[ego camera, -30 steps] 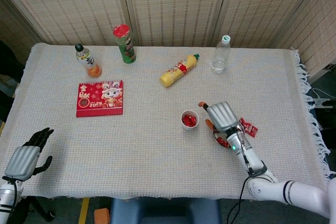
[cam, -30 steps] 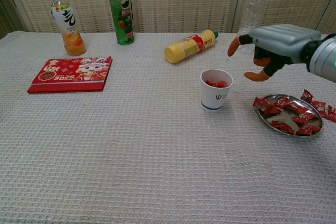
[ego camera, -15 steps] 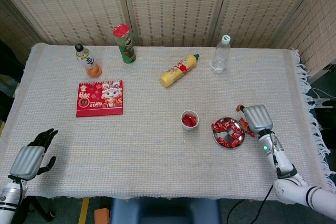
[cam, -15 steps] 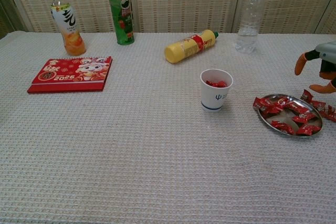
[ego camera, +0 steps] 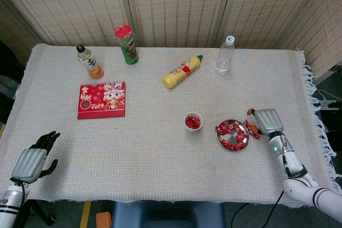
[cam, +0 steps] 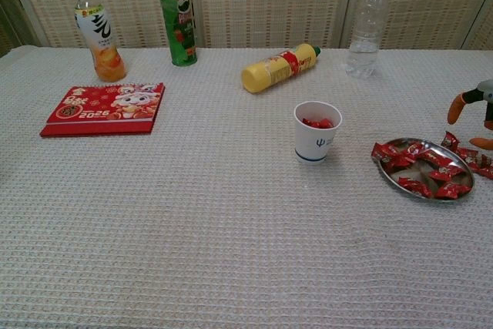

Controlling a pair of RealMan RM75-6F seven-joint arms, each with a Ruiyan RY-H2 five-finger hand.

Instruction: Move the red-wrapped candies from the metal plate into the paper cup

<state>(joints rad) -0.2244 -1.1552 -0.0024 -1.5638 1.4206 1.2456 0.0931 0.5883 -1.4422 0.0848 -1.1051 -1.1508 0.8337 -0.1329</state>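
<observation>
A round metal plate (ego camera: 232, 141) (cam: 403, 179) with several red-wrapped candies (ego camera: 233, 133) (cam: 426, 172) sits right of centre. More candies (cam: 468, 155) lie on the cloth by its right rim. Left of it stands a white paper cup (ego camera: 193, 122) (cam: 316, 132) with red candies inside. My right hand (ego camera: 266, 120) (cam: 476, 109) is down on the table just right of the plate, fingers apart, holding nothing. My left hand (ego camera: 33, 157) hovers over the table's front left corner, fingers apart and empty; the chest view does not show it.
A red calendar booklet (ego camera: 101, 99) lies at the left. Along the back stand an orange drink bottle (ego camera: 89, 62), a green chip can (ego camera: 126, 44) and a clear water bottle (ego camera: 225, 55). A yellow bottle (ego camera: 182, 71) lies on its side behind the cup.
My right hand has moved from beside the cup, over the plate, to the plate's right side. The left hand has barely shifted.
</observation>
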